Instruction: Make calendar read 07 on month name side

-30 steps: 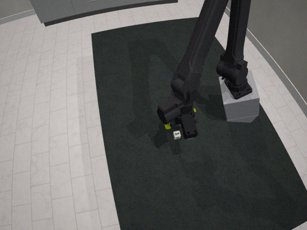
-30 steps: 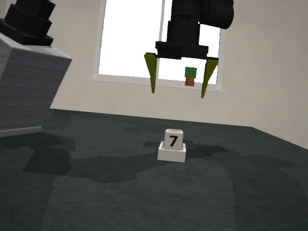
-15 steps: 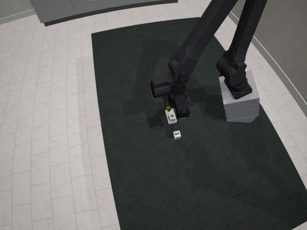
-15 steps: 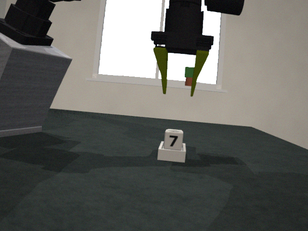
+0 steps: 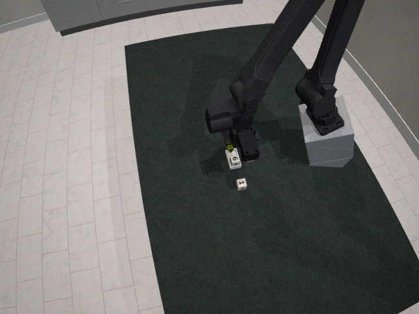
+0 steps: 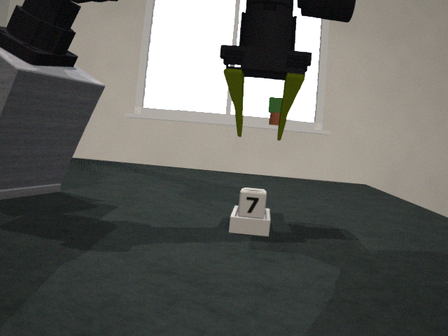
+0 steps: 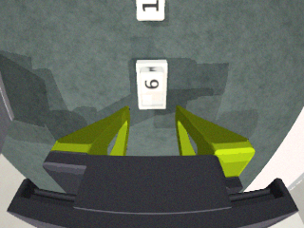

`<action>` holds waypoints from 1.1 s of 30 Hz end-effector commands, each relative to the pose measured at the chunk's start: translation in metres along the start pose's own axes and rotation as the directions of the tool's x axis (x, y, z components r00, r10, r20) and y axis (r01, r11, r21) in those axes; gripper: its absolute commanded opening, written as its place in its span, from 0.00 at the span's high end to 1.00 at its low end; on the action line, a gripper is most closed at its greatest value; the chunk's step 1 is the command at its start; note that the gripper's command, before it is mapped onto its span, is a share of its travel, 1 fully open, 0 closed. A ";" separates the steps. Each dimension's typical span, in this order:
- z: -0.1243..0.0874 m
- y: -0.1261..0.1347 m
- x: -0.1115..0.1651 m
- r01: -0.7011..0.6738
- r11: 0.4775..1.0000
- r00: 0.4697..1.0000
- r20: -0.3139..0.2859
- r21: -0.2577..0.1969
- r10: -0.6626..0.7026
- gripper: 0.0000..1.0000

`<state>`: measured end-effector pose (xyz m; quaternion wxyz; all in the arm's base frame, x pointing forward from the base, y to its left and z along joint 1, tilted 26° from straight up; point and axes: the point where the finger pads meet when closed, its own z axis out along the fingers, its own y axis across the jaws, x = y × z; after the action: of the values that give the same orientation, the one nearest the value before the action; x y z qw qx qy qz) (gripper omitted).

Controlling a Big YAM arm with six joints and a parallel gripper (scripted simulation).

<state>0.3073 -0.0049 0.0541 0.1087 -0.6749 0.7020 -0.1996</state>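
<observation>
Dark green carpet (image 5: 270, 236) forms the surface, laid over pale floor tiles (image 5: 67, 169), with a bright window (image 6: 187, 57) in the wall behind. On a grey block (image 5: 330, 148) stands the black arm (image 5: 270, 57), reaching over the carpet.

Its jaws (image 6: 258, 136) hang well above the surface, pointing down. The two yellow-green fingers (image 6: 234, 97) stand partly spread, about halfway, with open air between them; they pinch nothing and touch nothing.

Almost straight below the jaws sits the white tray (image 6: 249, 225), flat on the carpet. One white cube (image 6: 252, 203) stands in it, showing a 7 toward the exterior camera and a 6 or 9 on top in the wrist view (image 7: 152, 83). Only this one cube is in the tray.

A second white cube (image 5: 241, 184) lies on the carpet beyond the tray, farther from the jaws and apart from it, with a 1 facing up (image 7: 151, 7).
</observation>
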 end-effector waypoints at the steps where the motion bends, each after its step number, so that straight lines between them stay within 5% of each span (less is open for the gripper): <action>1: -0.004 -0.007 0.002 0.001 1.000 1.000 0.002 0.017 -0.001 0.55; 33: 0.013 0.000 0.002 0.003 1.000 1.000 0.001 0.001 -0.003 0.55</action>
<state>0.3104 -0.0065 0.0448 0.1071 -0.6747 0.7029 -0.1983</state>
